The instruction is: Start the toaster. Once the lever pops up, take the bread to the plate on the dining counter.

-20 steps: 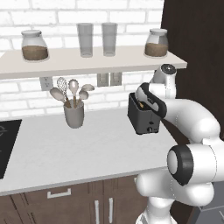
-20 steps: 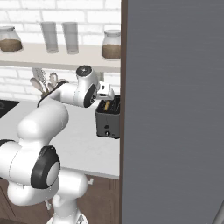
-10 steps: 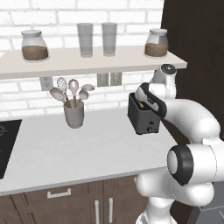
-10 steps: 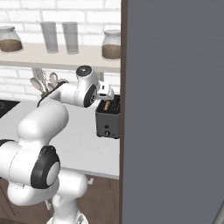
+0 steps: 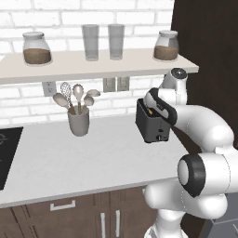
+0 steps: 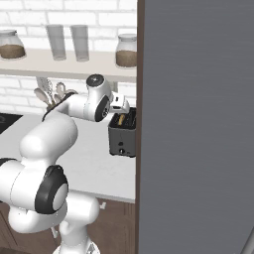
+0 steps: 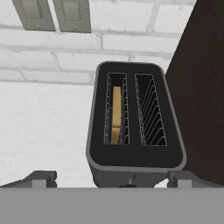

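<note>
Your gripper hangs right above the toaster, looking down into its top, with the two finger tips spread wide apart, one on each side of the toaster's near end and gripping nothing. Directly ahead of the tool you have two wire-lined slots: the one toward your left fingertip holds the bread, a light tan slice standing on edge and sunk down inside the slot; the slot toward your right fingertip is bare wire. Beyond the toaster, past its far end, you see the white brick wall with two grey-beige light-switch plates at the upper edge. Off to the right of the tool a dark brown panel stands just beside the toaster. Under and to the left of the tool lies the pale worktop. From the base cameras, the gripper sits over the toaster near the worktop's right end, and the toaster shows its small front knob.
</note>
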Tool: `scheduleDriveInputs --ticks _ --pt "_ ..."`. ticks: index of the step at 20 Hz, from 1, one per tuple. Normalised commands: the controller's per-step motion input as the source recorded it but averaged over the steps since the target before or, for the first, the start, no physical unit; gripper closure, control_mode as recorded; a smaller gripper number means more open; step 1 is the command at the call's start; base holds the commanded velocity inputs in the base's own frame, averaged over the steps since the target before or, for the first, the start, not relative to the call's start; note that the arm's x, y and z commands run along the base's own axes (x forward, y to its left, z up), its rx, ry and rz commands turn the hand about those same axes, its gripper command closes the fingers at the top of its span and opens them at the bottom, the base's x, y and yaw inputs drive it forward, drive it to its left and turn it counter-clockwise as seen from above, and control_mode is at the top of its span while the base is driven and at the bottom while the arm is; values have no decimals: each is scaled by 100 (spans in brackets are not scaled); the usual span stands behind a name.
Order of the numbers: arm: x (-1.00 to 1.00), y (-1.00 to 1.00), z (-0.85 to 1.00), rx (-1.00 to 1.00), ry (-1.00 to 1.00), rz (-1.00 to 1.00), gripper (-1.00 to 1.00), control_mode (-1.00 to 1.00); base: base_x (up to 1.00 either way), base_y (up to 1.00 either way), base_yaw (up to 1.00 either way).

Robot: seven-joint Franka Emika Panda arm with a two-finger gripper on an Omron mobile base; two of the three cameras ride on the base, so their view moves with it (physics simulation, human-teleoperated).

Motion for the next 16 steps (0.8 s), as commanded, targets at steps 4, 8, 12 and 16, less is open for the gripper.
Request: scheduleDriveInputs --ticks 4,8,12,16 --pt "0 0 0 0 0 0 -100 -100 0 0 0" --pt "0 0 0 0 0 0 -100 -100 0 0 0" --pt "0 0 0 0 0 0 -100 -100 0 0 0" --pt "0 0 0 0 0 0 -100 -100 0 0 0"
